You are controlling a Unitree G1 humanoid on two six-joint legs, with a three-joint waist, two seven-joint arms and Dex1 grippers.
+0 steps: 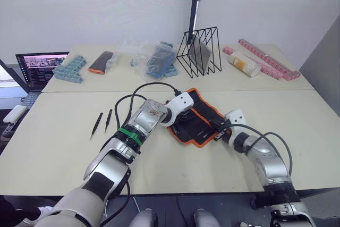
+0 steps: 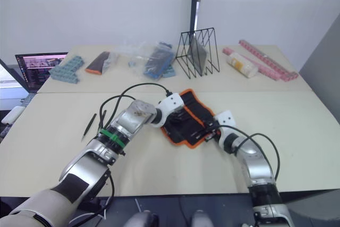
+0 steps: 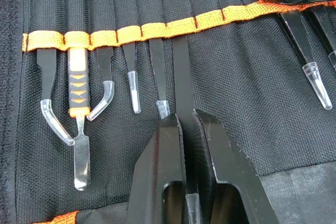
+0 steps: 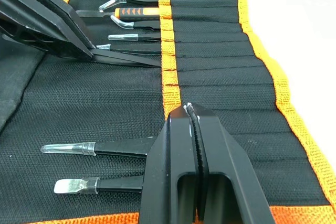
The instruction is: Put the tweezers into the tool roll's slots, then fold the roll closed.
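A: Which step is this?

B: Still loading, I'd say. The tool roll [image 1: 197, 116] lies open on the tabletop [image 1: 64, 147], near the middle, with both arms over it. The left tool [image 3: 185, 129] is clamped on one of the tweezers [image 3: 181, 72], whose far end is already under the orange stripe [image 3: 157, 27] and going into a slot.

A: And the right tool?

B: The right tool [image 4: 193, 116] has its fingers together, their tips resting on the orange stripe at the roll's other end. It seems to be pinning the fabric down, holding nothing. Two tools with capped tips already sit in slots just beside it.

A: How many are left?

B: Two loose tweezers [image 1: 102, 123] lie on the tabletop, well apart from the roll, on the robot's left. Several slots beside the held one are filled.

A: So what does the next move call for?

B: Pushing this one further along its slot, in line with the stitching so it doesn't catch, then letting go. After that, a reach to the loose pair. Folding the roll comes last.
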